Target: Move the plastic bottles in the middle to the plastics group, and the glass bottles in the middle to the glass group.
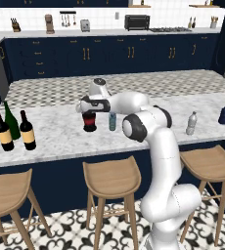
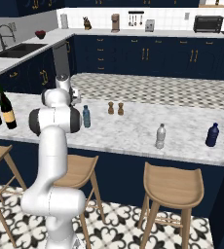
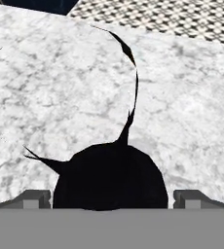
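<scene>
A squat dark bottle with a red band (image 1: 89, 122) stands mid-counter. My gripper (image 1: 89, 112) hangs right over it, open. In the hand view its dark round top (image 3: 109, 177) sits between my fingertips (image 3: 36, 198), one at each side. Just right of it is the small pale-blue bottle (image 1: 112, 121), also in the right base view (image 2: 86, 116). At the far left a green wine bottle (image 1: 11, 119) stands between two dark tan-labelled wine bottles (image 1: 27, 131) (image 1: 4, 132). On the right are a clear-grey bottle (image 1: 191, 123) and a navy bottle (image 1: 224, 114).
Two small brown shakers (image 2: 115, 108) stand on the marble counter (image 2: 133, 126) behind the pale-blue bottle. Wooden stools (image 1: 111, 178) line the counter's near side. A patterned strip runs along the far side of the island.
</scene>
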Motion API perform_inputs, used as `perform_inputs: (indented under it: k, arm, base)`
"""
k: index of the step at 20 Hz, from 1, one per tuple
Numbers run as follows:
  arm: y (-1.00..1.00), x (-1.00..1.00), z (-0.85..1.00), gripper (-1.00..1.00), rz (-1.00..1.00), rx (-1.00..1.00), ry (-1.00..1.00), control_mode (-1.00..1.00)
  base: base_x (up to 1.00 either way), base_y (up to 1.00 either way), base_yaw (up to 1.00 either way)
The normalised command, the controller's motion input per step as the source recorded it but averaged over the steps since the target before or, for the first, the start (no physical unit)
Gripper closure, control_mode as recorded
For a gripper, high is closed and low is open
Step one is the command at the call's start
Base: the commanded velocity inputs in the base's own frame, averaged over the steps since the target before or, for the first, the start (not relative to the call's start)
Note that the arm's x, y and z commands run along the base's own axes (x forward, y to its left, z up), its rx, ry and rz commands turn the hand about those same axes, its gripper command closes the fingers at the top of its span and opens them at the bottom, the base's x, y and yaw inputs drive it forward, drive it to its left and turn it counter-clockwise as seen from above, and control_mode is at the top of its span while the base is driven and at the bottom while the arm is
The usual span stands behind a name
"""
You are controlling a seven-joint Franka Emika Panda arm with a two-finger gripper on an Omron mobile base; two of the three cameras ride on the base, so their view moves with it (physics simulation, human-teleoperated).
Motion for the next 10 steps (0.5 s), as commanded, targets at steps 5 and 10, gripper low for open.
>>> perform_inputs:
  k: [5, 10]
  arm:
    - [0.06, 0.0, -0.06, -1.0, 0.0, 0.0, 0.0, -1.0]
    - [0.0, 0.0, 0.0, -1.0, 0.0, 0.0, -0.08, -1.0]
  base:
    - [0.0, 0.0, 0.0]
    - [0.0, 0.0, 0.0]
